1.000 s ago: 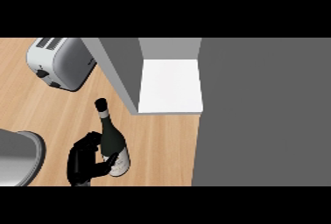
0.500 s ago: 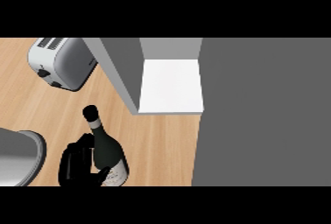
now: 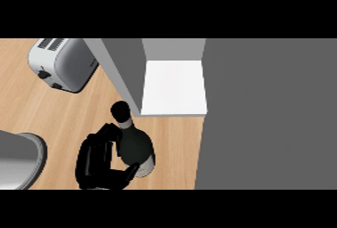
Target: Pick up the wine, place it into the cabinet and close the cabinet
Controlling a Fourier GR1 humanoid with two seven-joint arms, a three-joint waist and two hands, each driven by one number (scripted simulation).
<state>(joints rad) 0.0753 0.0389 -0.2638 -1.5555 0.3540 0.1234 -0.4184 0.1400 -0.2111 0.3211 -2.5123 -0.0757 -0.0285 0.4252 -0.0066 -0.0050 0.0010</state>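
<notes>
A: What is seen nearest the lower edge?

B: A black hand [image 3: 99,162] is seen there, fingers and thumb curled round the wine bottle [image 3: 133,144]. Which arm it belongs to cannot be told. The other hand is not shown.

A: And where is the bottle placed?

B: It is gripped at its wide lower body, over the wooden counter [image 3: 59,116]. Its dark neck is pointed up the view, and the cap is seen just beside the lower left corner of the cabinet [image 3: 172,87], whose white shelf is exposed.

A: What is found left of the bottle?

B: A grey rounded object [image 3: 20,158] is cut off by the left edge.

A: And farthest away?

B: A silver toaster [image 3: 63,64] is set well up and left of the bottle, near the cabinet's grey side wall.
</notes>
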